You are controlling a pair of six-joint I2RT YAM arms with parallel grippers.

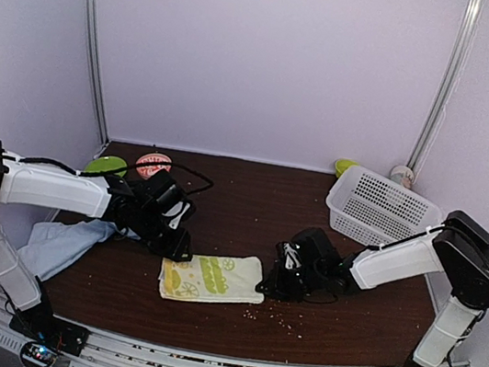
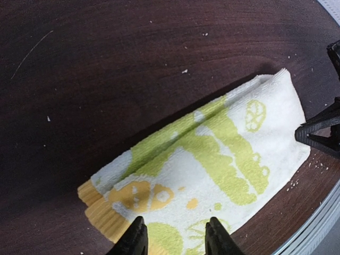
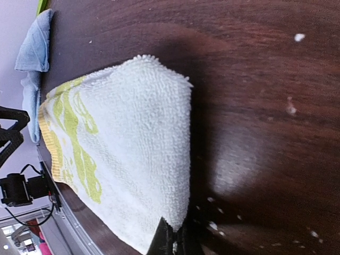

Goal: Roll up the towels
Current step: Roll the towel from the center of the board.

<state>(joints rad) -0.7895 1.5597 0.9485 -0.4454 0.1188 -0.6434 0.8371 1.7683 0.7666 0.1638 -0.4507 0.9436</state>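
A folded white towel with a lime-green print (image 1: pixel 211 278) lies flat on the desk (image 1: pixel 251 203), well apart from the white basket (image 1: pixel 381 205) and nearer the arms' bases than the basket is. The right gripper (image 3: pixel 171 241), fingers pressed together, meets the towel's basket-side end, seemingly to nip or pin that edge; whether cloth is caught cannot be told. The left gripper (image 2: pixel 175 234) hovers, fingers apart, over the yellow-edged end away from the basket, likely poised to seize it and start the roll. The pale blue towel (image 1: pixel 63 243) lies unrolled, farthest from the basket, partly off the desk's edge.
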